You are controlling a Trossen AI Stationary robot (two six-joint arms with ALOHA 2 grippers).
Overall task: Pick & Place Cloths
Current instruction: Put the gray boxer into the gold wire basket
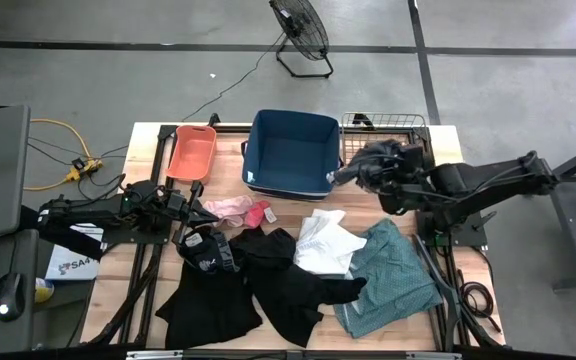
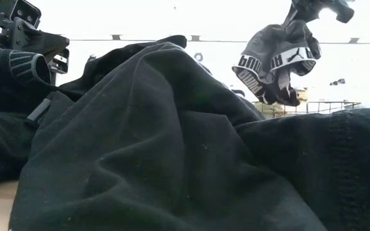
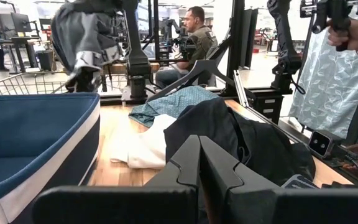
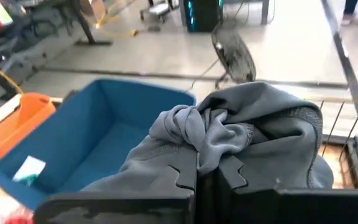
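Observation:
My right gripper [image 1: 360, 170] is shut on a grey garment [image 4: 241, 143] with a black-and-white waistband [image 2: 281, 63]. It is raised over the wire bin, just right of the navy bin [image 1: 293, 152]. On the table lie large black cloths [image 1: 268, 280], a white cloth [image 1: 323, 245], a teal-grey shirt [image 1: 393, 275], and small pink [image 1: 230, 207] and red [image 1: 260, 213] pieces. My left gripper [image 3: 197, 146] is shut and empty, raised over the table's left side beside the pink piece, pointing toward the black pile. My right gripper pinches a bunched fold [image 4: 197, 146] of the grey garment between its two fingers. How many layers it holds, I cannot tell. The garment [image 2: 278, 64] hangs crumpled below the fingers, lifted clear of the table and the bins.
An orange bin [image 1: 191, 150] stands left of the navy bin at the far edge. A small white tag [image 4: 28, 169] lies inside the navy bin. The black pile [image 2: 172, 147] fills the low view. A seated person [image 3: 194, 37] and other rigs show beyond the table's right side.

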